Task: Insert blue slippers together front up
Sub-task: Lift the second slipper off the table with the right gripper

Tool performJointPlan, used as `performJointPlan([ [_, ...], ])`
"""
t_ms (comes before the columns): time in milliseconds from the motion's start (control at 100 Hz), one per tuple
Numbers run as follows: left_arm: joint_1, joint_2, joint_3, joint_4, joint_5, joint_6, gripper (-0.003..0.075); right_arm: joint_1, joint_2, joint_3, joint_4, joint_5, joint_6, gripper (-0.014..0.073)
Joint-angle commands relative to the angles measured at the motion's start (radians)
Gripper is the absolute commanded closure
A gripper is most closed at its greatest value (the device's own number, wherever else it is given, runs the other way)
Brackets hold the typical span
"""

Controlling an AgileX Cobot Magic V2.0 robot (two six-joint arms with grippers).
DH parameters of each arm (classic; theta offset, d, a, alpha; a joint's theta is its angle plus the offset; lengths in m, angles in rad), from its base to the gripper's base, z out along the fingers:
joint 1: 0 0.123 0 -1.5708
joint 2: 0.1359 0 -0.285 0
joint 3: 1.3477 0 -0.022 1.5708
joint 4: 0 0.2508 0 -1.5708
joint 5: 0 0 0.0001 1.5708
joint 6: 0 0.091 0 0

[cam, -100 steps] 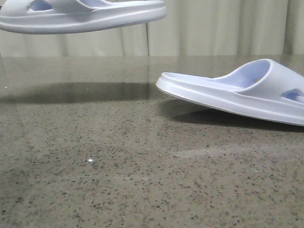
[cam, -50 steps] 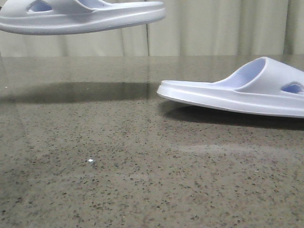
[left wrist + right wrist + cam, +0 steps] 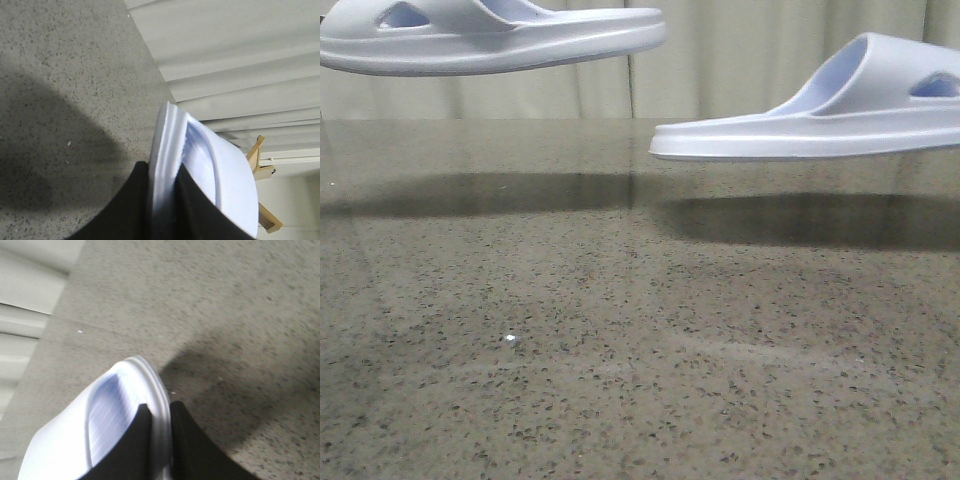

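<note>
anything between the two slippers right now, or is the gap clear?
Clear. In the front view the left slipper and right slipper both hang above the table, heel ends facing, with only air and the curtain behind showing between them.

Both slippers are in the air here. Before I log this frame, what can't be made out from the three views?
- Left slipper: far end cut off by the front view's left and top edges.
- Right slipper: far end cut off by the right edge.
- Left hand and right hand: absent from the front view; wrist views show only dark fingers either side of a sole edge.
- Right wrist view: motion-blurred, footbed detail unclear.
</note>
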Motion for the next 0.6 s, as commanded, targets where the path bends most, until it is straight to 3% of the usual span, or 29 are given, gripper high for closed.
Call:
performJointPlan([
  [0, 0.002, -0.032, -0.027, -0.081, 0.053, -0.006, 0.0704, 0.001, -0.027, -0.063, -0.001, -0.047, -0.022, 0.0694],
  [590, 0.002, -0.032, -0.027, -0.068, 0.047, -0.006, 0.0704, 0.001, -0.104, -0.173, -0.001, -0.016, -0.077, 0.0694],
])
